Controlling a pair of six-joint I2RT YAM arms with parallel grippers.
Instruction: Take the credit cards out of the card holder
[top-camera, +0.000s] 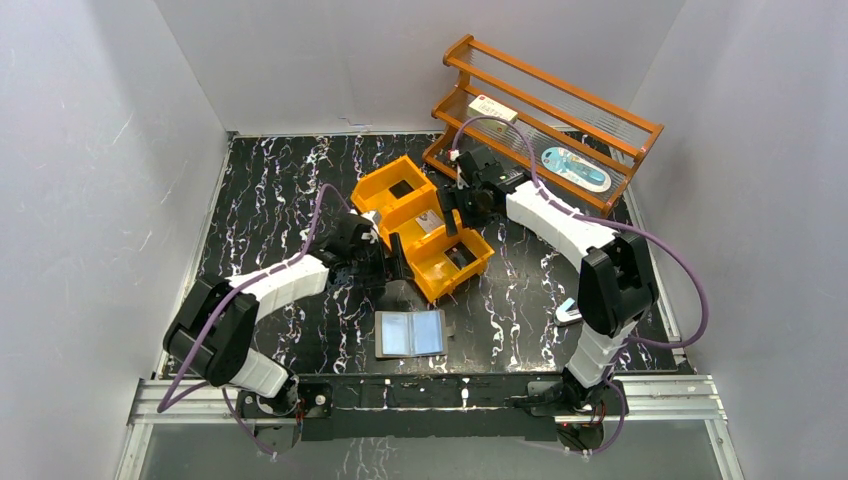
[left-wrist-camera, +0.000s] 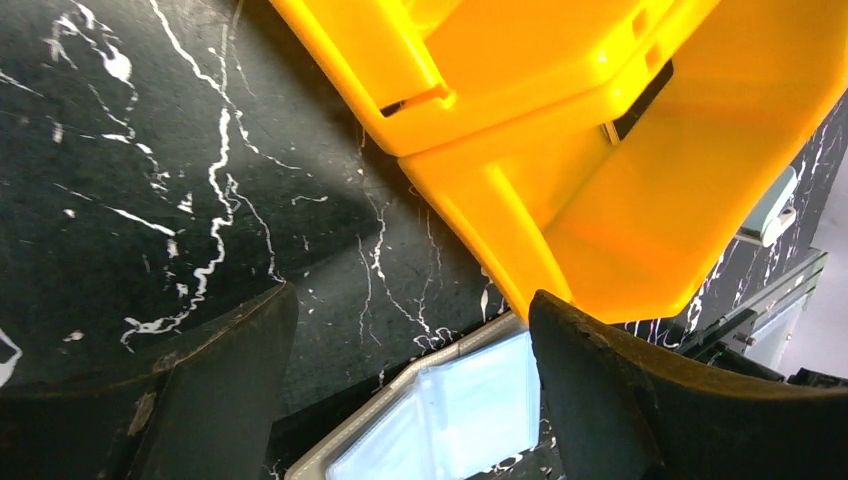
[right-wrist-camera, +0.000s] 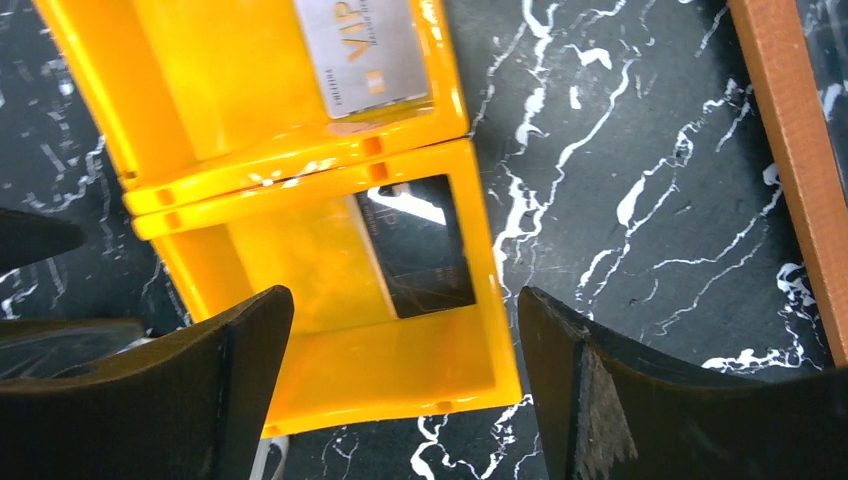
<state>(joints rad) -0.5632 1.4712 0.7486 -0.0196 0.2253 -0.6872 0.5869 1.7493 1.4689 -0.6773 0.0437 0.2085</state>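
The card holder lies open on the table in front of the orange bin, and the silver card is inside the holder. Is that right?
Not quite. The silver card is not inside the card holder; it lies in a compartment of the orange bin, as the right wrist view shows. The holder does lie open on the table in front of the bin.
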